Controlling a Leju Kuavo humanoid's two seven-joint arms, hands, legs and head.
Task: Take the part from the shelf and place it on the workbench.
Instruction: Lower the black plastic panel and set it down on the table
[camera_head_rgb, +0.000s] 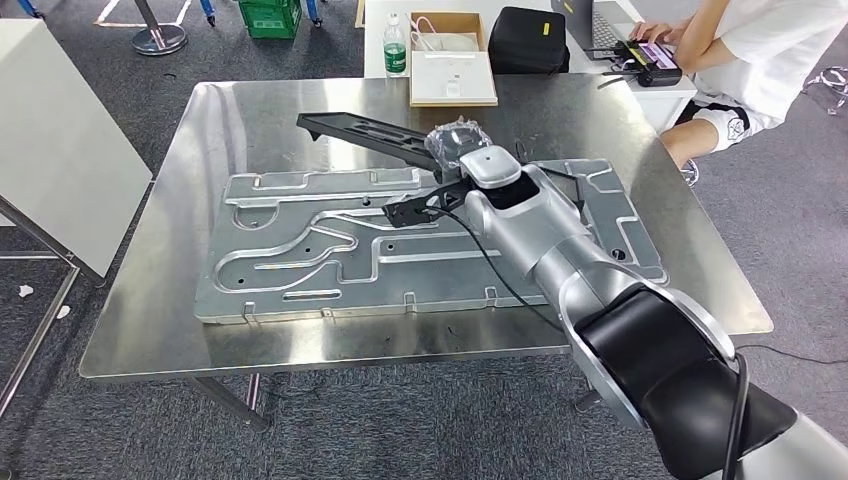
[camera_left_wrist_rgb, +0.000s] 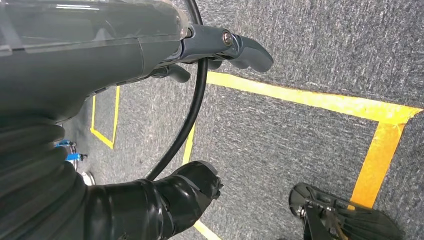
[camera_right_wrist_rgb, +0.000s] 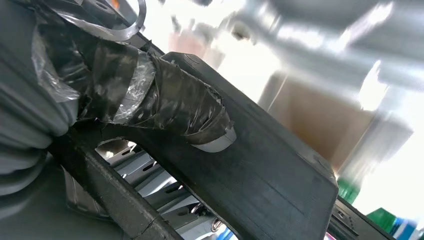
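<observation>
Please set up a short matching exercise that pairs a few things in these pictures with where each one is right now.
Things:
1. black part
2. stamped metal plate
3. water bottle
4. left hand

Places:
A. lying flat on the steel workbench
B. hanging over the floor with yellow lines
C. held in the right hand, above the plate
D. on the white table beyond the workbench

Pairs: 1-C, 2-A, 3-D, 4-B

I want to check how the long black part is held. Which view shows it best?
The head view: the whole black part hangs tilted over the workbench in the right hand. The right wrist view gives a blurred close-up; the left wrist view faces the floor.
</observation>
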